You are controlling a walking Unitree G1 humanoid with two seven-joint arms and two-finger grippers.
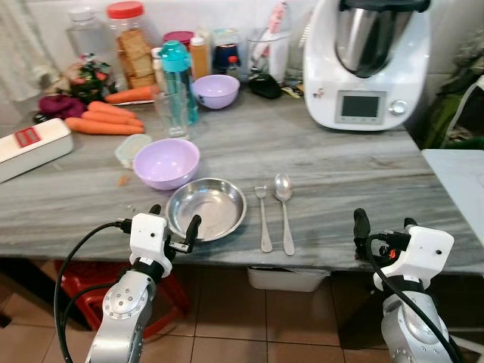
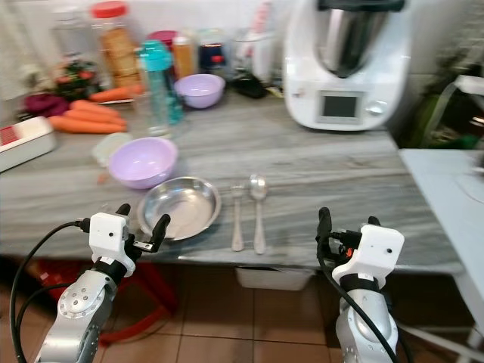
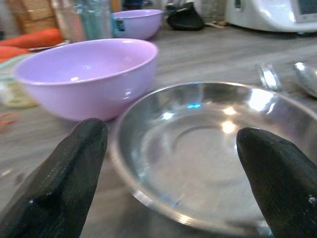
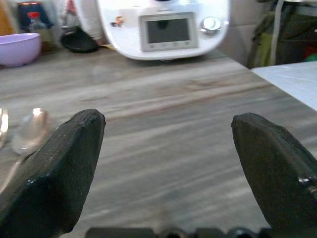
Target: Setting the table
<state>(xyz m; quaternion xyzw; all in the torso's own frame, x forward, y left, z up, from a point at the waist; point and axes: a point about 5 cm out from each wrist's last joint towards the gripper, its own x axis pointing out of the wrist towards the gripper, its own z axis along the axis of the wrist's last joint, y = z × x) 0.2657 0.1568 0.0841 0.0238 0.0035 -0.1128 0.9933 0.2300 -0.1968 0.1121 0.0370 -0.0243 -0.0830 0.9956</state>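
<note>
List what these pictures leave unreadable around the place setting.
- Fork tines: blurred in the left wrist view, too small in the eye views.
- Food processor screen text: none visible on the dim display.
- Jars behind the teal bottle: labels blurred, partly hidden.
- Steel plate near rim: cut off in the left wrist view.

Bright even daylight; glare spots on steel plate (image 3: 208, 153); wrist foregrounds blurred.

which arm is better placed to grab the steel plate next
Left. The left claw is open at the table's near edge, its fingers framing the steel plate. The right claw is open too, but faces bare tabletop, well right of the spoon.
</note>
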